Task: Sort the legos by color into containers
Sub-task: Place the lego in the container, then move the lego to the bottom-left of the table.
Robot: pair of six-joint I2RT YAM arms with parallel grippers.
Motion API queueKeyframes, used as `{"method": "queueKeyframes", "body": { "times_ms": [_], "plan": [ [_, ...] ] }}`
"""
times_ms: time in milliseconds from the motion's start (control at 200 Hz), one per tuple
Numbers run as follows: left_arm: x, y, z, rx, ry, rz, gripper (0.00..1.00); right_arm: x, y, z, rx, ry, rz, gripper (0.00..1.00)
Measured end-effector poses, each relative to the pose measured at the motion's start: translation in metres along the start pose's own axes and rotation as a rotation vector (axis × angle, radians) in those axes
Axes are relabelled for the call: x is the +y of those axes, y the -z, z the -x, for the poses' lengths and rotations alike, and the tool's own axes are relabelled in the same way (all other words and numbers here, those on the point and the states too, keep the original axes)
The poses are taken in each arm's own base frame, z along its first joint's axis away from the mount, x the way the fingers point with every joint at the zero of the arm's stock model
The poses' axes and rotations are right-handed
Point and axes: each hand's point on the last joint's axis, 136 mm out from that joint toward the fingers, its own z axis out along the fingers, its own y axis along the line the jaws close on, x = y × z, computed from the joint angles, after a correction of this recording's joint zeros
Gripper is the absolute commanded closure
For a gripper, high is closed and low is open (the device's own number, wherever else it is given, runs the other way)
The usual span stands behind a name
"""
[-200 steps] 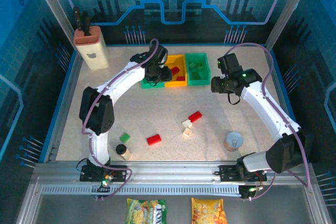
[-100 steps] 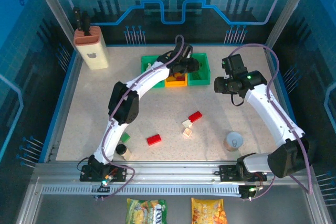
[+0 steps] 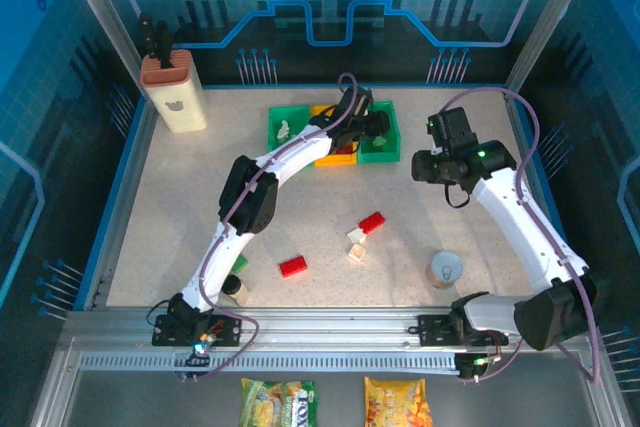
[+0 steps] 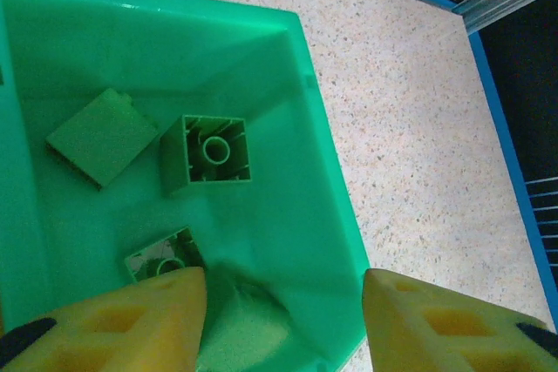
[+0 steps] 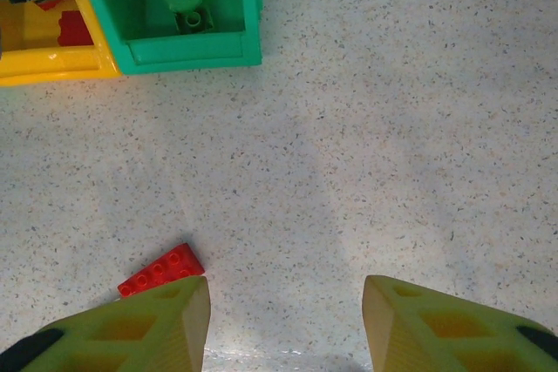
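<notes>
**A:** That speckled table (image 3: 180, 207) inside the blue-walled cell: how far along is the sort?

**B:** I judge it a good way through but not finished. The containers stand in a row at the far side. The left green bin (image 3: 278, 115) has a cream piece in it, the yellow bin (image 5: 52, 63) shows red, and the right green bin (image 4: 336, 233) holds at least three green bricks (image 4: 205, 154).

**A:** And the arms?

**B:** The left gripper (image 4: 283, 278) hangs over the right green bin with its fingers spread, pinching nothing (a blurred green lump low between them looks like one more brick lying in the bin). The right gripper (image 5: 286, 283) hovers over bare table to the right of the bins, also spread and empty.

**A:** What's left?

**B:** Five loose legos, by my count. Mid-table there is a red brick (image 3: 371, 221) with two cream bricks (image 3: 356, 253) just beside it. Nearer and to the left lie a second red brick (image 3: 293, 266) and a lone green brick (image 3: 237, 262) by the small jar (image 3: 236, 289). The grey cup (image 3: 445, 270) at near right is not part of the job.
</notes>
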Motion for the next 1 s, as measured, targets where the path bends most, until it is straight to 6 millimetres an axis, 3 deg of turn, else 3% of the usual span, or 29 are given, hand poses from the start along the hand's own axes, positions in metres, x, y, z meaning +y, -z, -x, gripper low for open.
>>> {"method": "queueKeyframes", "body": {
  "times_ms": [400,780,995],
  "plan": [
    [-0.009,0.009,0.0,0.003,-0.031,-0.029,0.48,0.0,-0.001,-0.005,0.014,-0.006,0.005,0.49],
    [-0.024,0.081,-0.002,0.063,-0.178,-0.029,0.48,0.014,-0.018,-0.014,0.084,0.018,0.034,0.48],
    [-0.003,0.115,-0.026,0.161,-0.239,0.047,0.48,0.032,-0.029,-0.021,0.126,0.059,0.066,0.47]
  ]
}}
